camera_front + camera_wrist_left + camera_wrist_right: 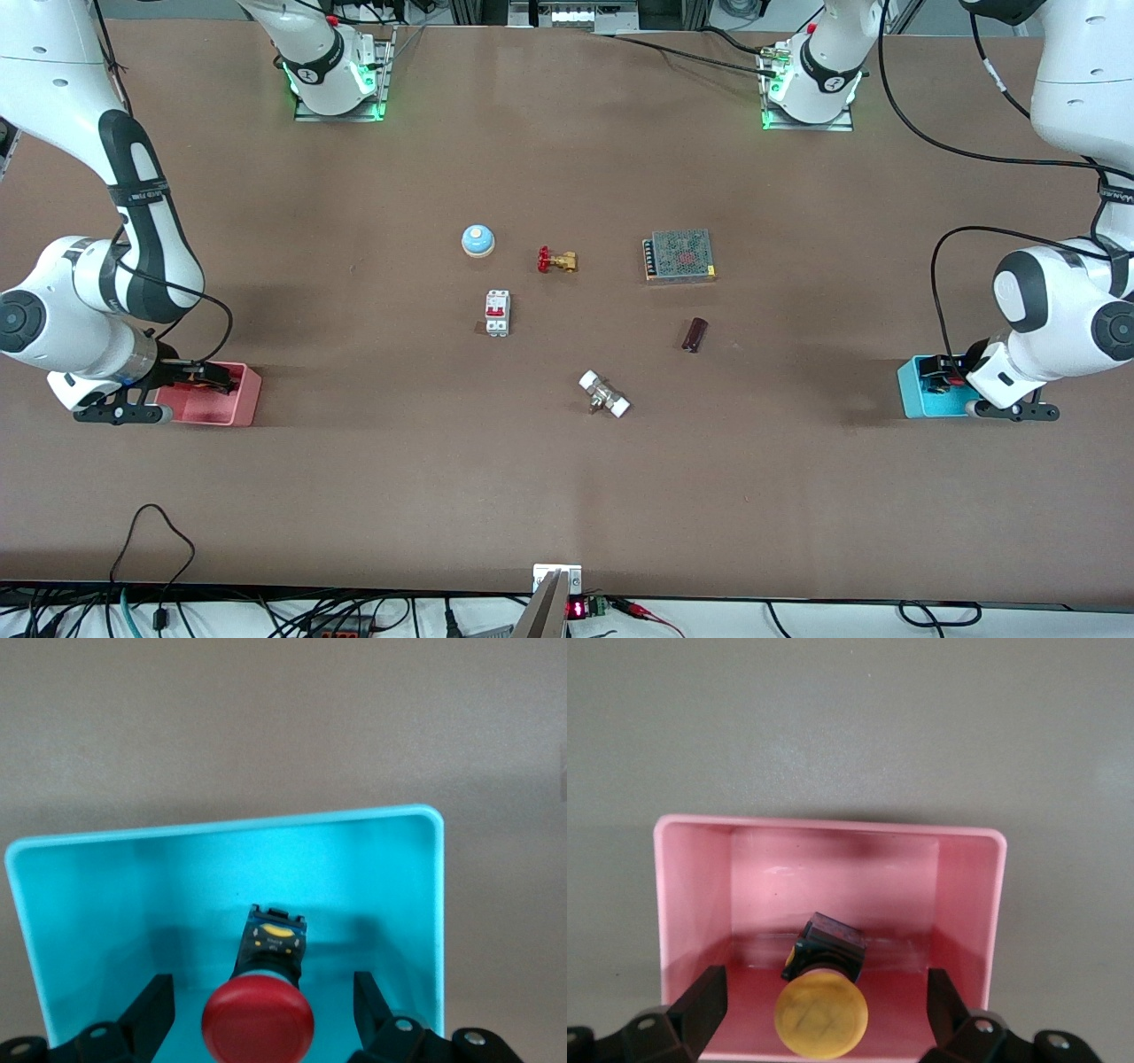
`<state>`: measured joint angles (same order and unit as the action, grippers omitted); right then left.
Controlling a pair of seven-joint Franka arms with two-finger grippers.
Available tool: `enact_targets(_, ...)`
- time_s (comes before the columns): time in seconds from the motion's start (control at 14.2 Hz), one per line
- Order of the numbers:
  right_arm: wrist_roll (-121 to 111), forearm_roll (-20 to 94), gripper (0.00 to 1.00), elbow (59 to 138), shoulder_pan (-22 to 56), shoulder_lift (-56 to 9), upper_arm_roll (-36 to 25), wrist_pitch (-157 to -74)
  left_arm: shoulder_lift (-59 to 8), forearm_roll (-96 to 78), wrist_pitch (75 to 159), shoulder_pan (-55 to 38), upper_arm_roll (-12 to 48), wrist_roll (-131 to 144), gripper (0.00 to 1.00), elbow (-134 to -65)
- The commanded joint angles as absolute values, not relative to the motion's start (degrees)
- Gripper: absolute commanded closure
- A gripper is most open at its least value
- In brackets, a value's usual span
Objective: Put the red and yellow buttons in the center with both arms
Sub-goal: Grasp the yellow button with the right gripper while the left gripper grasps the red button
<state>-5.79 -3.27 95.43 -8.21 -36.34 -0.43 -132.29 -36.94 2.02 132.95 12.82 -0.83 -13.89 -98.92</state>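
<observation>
Desk [567, 496]: brown, no legible writing on any item.
Pink bin [232, 409], right arm's end: holds yellow button [820, 1017]; right hand [824, 1005] spread open over it, fingers either side, not touching.
Blue bin [914, 390], left arm's end: holds red button [258, 1020]; left hand [262, 1005] likewise open astride it.

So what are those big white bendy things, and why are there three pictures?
They are two robot arms at a brown table. The big picture looks down from across the table; the other two come from cameras on the arms' wrists. The left gripper is open, over a blue box with a red button inside. The right gripper is open, over a pink box holding a yellow button. Nothing is held yet. A bell and other parts lie mid-table.
</observation>
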Motion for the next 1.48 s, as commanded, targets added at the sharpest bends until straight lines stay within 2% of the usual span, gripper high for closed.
enact_targets(0.0,-7.6,-3.3,0.00,94.7,-8.8,-37.0,0.0,-132.7,-37.7,1.8,136.1,13.5,-0.6,-14.4,0.12,-98.6)
enact_targets(0.14,-8.2,-3.3,0.00,94.8,-8.8,-37.0,0.0,-132.7,-38.0,1.8,136.6,13.6,-0.6,-14.4,0.15,-98.7)
enact_targets(0.28,-8.2,-3.3,0.00,95.1,-8.8,-37.3,0.0,-132.7,-38.1,1.8,136.5,13.7,-0.4,-14.8,0.27,-99.1)
enact_targets(0.35,-8.5,-3.4,0.02,95.1,-8.8,-37.4,0.0,-132.7,-38.1,1.8,136.4,13.7,-0.4,-14.7,0.28,-99.1)
enact_targets(0.56,-10.9,-3.3,0.22,95.2,-8.8,-37.4,0.1,-132.5,-38.1,1.8,136.1,13.7,-0.2,-14.5,0.31,-99.1)
enact_targets(0.63,-10.9,-3.3,0.27,95.3,-8.8,-37.4,0.1,-132.4,-38.1,1.8,136.1,13.6,-0.1,-14.5,0.37,-99.1)
enact_targets(0.78,-10.9,-3.3,0.40,95.3,-8.7,-37.4,0.2,-132.2,-38.1,1.8,136.1,13.4,-0.1,-14.9,0.66,-99.1)
enact_targets(0.99,-11.0,-3.3,0.59,95.3,-8.7,-37.4,0.3,-132.1,-37.7,1.8,135.9,13.4,-0.1,-14.9,0.69,-98.9)
enact_targets(1.13,-11.2,-3.4,0.66,95.2,-8.7,-37.4,0.4,-132.1,-36.3,1.9,133.5,13.4,-0.1,-15.0,0.70,-98.0)
enact_targets(1.41,-11.6,-3.5,0.68,94.8,-8.4,-36.8,0.4,-132.2,-30.9,2.5,121.6,12.1,0.1,-14.5,0.70,-93.4)
